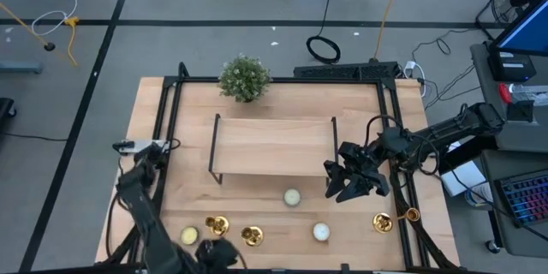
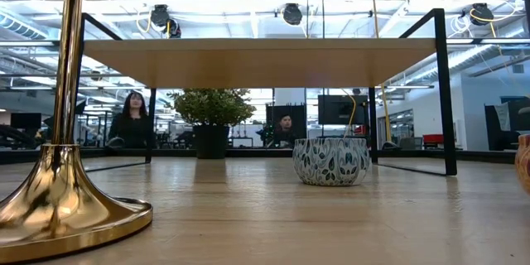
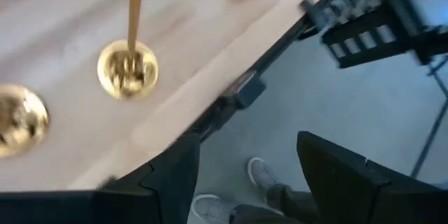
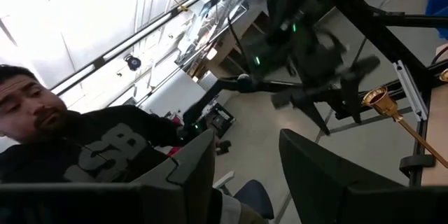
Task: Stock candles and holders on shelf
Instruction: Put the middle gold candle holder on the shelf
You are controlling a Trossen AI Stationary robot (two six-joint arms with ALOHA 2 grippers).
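Note:
The shelf [image 1: 274,145] stands mid-table on thin black legs; the low view shows its board [image 2: 257,60] from below. Three candles rest on the tabletop: a pale greenish one [image 1: 292,197] [image 2: 331,161] in front of the shelf, a white one [image 1: 321,232] and a yellowish one [image 1: 189,236] near the near edge. Two gold holders [image 1: 217,224] [image 1: 251,236] stand upright near the near edge. A third holder [image 1: 394,219] stands upright at the right. My left gripper [image 1: 218,253] [image 3: 245,175] is open and empty over the near edge. My right gripper [image 1: 351,181] [image 4: 245,161] is open and empty off the shelf's right front corner.
A small green plant [image 1: 244,77] [image 2: 211,116] stands behind the shelf. A black metal frame [image 1: 402,180] runs around the tabletop. People show beyond the table in the low and right wrist views [image 4: 84,140]. A holder's base [image 2: 58,207] stands close in the low view.

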